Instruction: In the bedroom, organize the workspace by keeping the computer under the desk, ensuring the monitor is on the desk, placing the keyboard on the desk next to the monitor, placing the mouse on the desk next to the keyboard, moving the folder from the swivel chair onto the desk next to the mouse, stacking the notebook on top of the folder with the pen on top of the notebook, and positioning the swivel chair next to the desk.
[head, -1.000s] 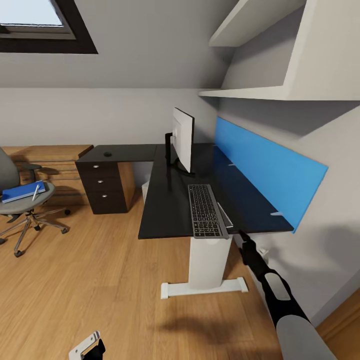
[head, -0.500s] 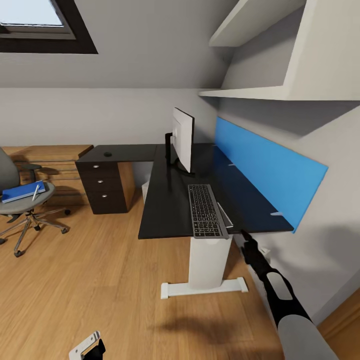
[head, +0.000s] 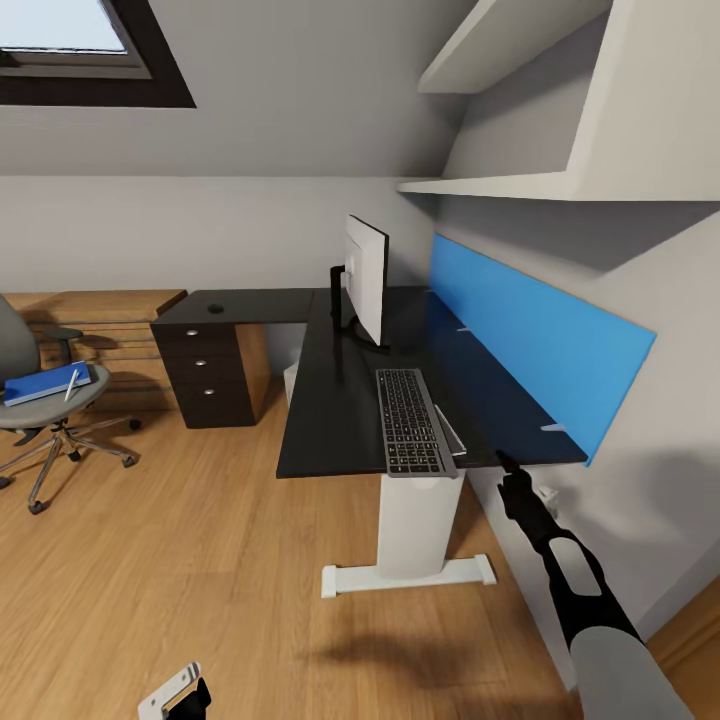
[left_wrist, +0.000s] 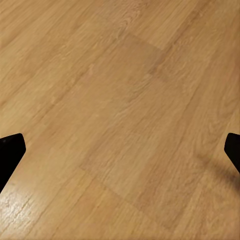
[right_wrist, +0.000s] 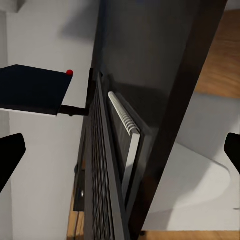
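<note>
Held the right pincer (head: 503, 462) spread apart just off the table (head: 330, 430) corner, near the notebook (head: 451, 432) lying beside the keyboard (head: 408, 420). Best entered level, probably, straddling that thin edge without nudging the keyboard. Glossy black top, likely slippery. Hung the left pincer (left_wrist: 120, 152) spread over the wood floor (left_wrist: 120, 90). Saw the folder (head: 40, 384) on the chair (head: 50, 412), well apart.
</note>
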